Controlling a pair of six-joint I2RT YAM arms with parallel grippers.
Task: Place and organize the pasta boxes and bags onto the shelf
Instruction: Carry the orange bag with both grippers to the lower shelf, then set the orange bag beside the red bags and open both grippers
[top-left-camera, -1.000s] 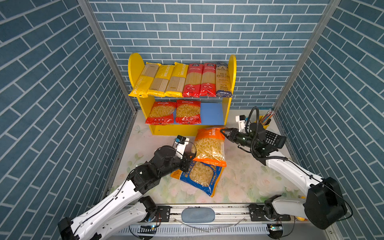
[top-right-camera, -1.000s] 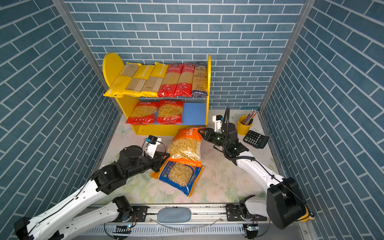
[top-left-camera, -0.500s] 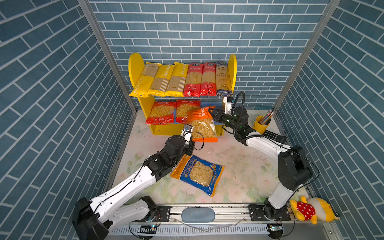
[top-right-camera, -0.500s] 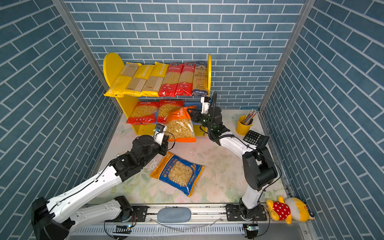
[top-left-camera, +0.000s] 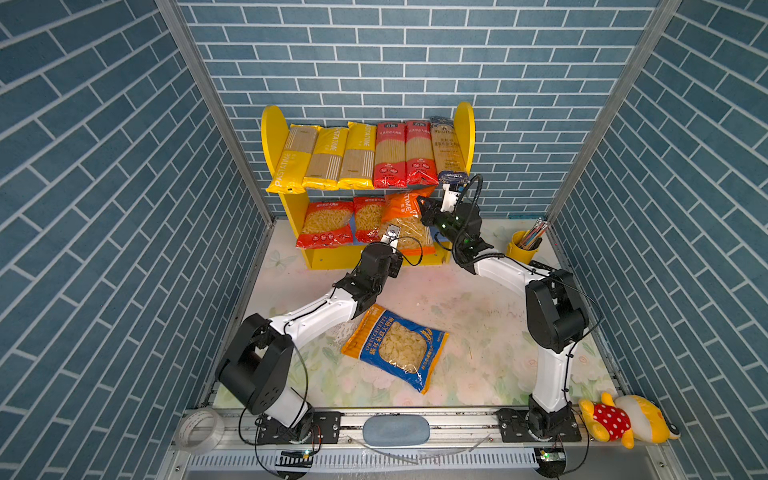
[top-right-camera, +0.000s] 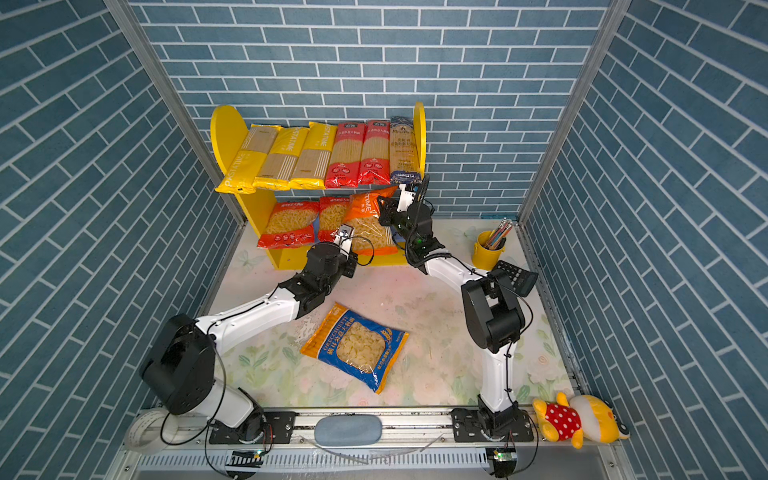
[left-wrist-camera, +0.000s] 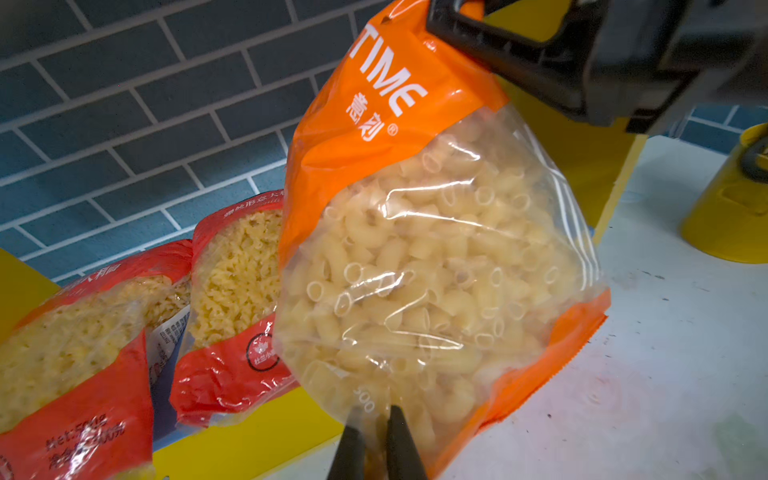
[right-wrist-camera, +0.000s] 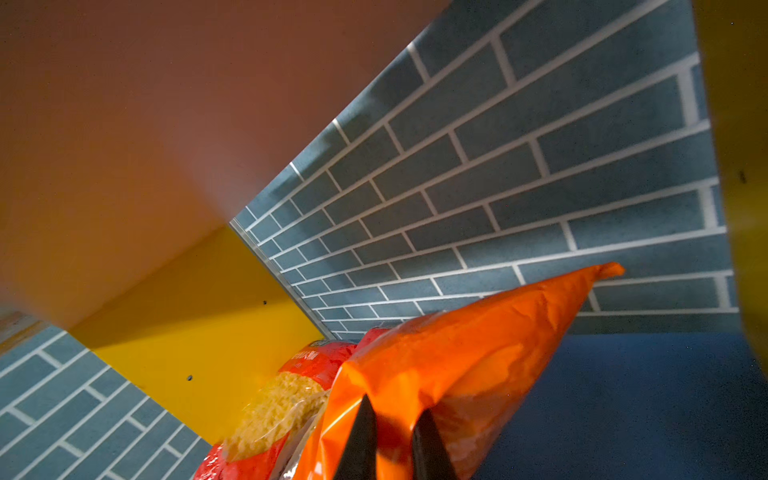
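An orange short-pasta bag (top-left-camera: 409, 226) (top-right-camera: 370, 224) hangs at the right end of the shelf's (top-left-camera: 272, 124) blue lower board, tilted and overlapping a red bag (top-left-camera: 368, 218). My right gripper (top-left-camera: 422, 203) (right-wrist-camera: 392, 405) is shut on the bag's orange top edge, under the pink upper board. My left gripper (top-left-camera: 399, 245) (left-wrist-camera: 376, 415) is shut on its clear lower edge. A second red bag (top-left-camera: 326, 222) stands to the left. Yellow (top-left-camera: 328, 158), red (top-left-camera: 401, 153) and dark-blue (top-left-camera: 449, 149) spaghetti packs fill the upper board. A blue bag (top-left-camera: 395, 345) lies flat on the table.
A yellow pencil cup (top-left-camera: 525, 245) stands right of the shelf, with a black calculator (top-right-camera: 515, 276) beside it behind my right arm. A red-dotted plush toy (top-left-camera: 623, 417) lies at the front right corner. A tape roll (top-left-camera: 199, 428) sits at the front left.
Both arms have carried the orange bag from above the blue bag at mid-table up and back to the shelf's lower board. The blue bag now lies uncovered.
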